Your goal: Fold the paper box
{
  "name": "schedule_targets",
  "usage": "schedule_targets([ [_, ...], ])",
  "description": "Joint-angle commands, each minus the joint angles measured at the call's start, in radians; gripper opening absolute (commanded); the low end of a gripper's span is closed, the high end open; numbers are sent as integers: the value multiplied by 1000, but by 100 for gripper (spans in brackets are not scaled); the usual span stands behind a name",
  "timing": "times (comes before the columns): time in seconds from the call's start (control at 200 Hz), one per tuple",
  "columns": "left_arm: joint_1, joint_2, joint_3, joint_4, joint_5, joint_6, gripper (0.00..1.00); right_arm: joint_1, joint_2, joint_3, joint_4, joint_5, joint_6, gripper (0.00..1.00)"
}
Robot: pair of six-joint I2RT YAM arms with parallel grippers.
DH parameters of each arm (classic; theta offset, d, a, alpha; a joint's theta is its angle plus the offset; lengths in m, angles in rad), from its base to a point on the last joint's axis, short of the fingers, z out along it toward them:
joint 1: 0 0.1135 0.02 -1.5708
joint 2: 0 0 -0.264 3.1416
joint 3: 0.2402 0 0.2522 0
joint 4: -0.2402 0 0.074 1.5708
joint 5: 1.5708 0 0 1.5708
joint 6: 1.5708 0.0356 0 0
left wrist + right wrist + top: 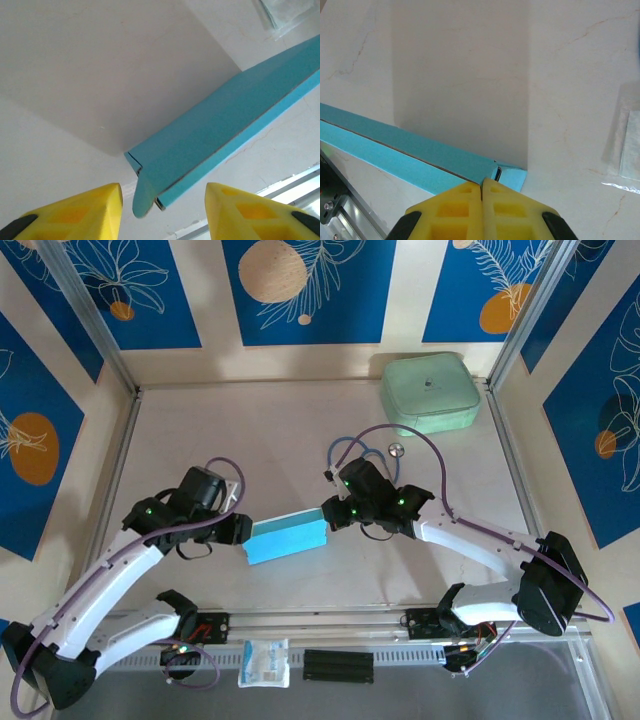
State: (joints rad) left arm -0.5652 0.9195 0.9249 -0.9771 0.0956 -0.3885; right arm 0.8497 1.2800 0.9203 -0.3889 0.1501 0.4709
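The sky-blue paper box [287, 539] lies on the bench [280, 440] between both grippers. At its left end the left gripper [240, 531] is released, fingers straddling the box without touching it. At its right end the right gripper [330, 518] is clenched, its tips against the box.

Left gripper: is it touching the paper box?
Apart. In the left wrist view the box end lies between the fingers of the open left gripper, with bare table showing on each side.
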Motion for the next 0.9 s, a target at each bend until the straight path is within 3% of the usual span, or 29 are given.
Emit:
schedule_targets([
  [0.0, -14, -36, 5, -24, 63, -22, 47, -1, 21, -1, -69, -15, -12, 3],
  [0.525, -16, 2, -14, -11, -46, -15, 21, 0, 13, -10, -67, -17, -7, 3],
  [0.785, -16, 4, -14, -31, -81, -15, 19, -2, 14, -11, -60, -19, -4, 3],
  [0.895, -16, 6, -11, -23, -66, -20, 12, -1, 15, -12, -61, -22, -3, 3],
])
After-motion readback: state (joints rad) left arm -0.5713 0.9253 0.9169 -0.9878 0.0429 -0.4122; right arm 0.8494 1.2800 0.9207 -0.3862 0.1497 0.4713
